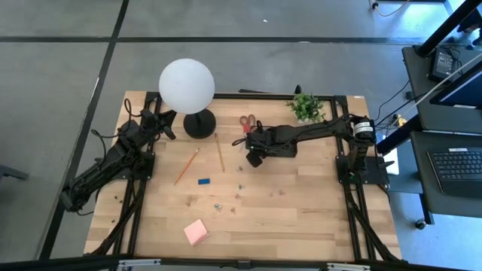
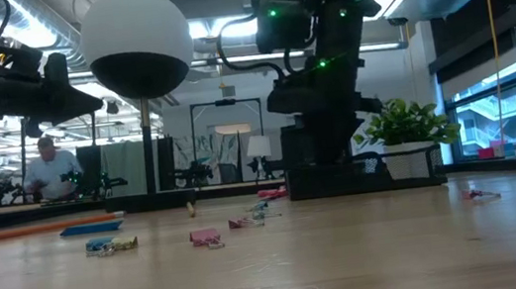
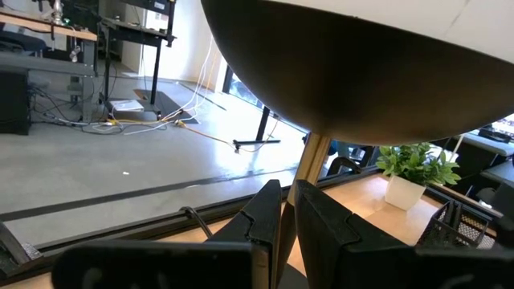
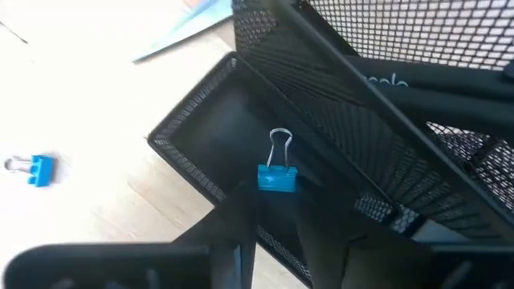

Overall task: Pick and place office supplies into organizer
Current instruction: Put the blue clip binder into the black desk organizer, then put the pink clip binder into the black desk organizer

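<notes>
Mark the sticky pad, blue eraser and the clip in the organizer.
pink sticky-note pad [image 1: 196, 232]: high view, middle of its top.
blue eraser [image 1: 204, 181]: high view, its centre.
blue binder clip [image 4: 277, 178]: right wrist view, its blue body.

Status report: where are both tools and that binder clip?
Right tool over black mesh organizer, blue binder clip at its fingertips. Left tool shut, idle beside white globe lamp. Nothing blocking.
</notes>
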